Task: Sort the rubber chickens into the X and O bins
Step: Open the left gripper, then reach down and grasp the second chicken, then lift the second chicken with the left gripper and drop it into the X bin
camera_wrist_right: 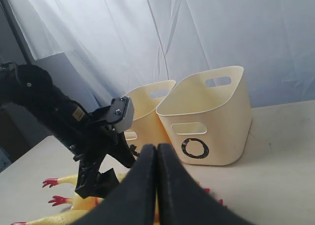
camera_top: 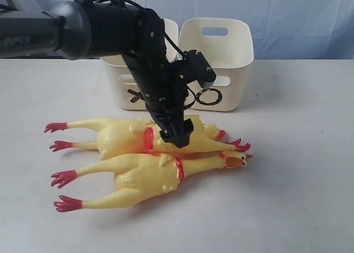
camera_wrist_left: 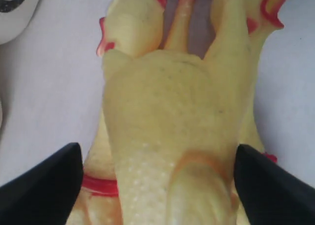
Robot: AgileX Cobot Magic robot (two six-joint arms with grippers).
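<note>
"PIPER" is read in white on the left arm (camera_top: 33, 37). A black O is printed on the O bin (camera_top: 238, 53), which is stood at the back of the desk (camera_top: 310, 197). The X bin (camera_top: 113, 78) is set just beside the O bin, with its black X half hidden by the arm. Three rubber chickens are laid on the desk in front of the O bin, outside both bins. The front chicken (camera_top: 144, 175) is farthest from the O bin, beak open. The rear chicken (camera_top: 116, 137) is pressed along it, nearer the O bin. The third chicken (camera_top: 209, 130) is laid over the rear chicken and partly hidden by the tool. The left tool (camera_top: 178, 135) is positioned over the rear chicken, in front of the O bin, with its jaws spread wide, one either side of the yellow body, and nothing is gripped. The right tool (camera_wrist_right: 156, 151) is aimed toward the O bin, with its fingers pressed fully together and nothing held between them.
</note>
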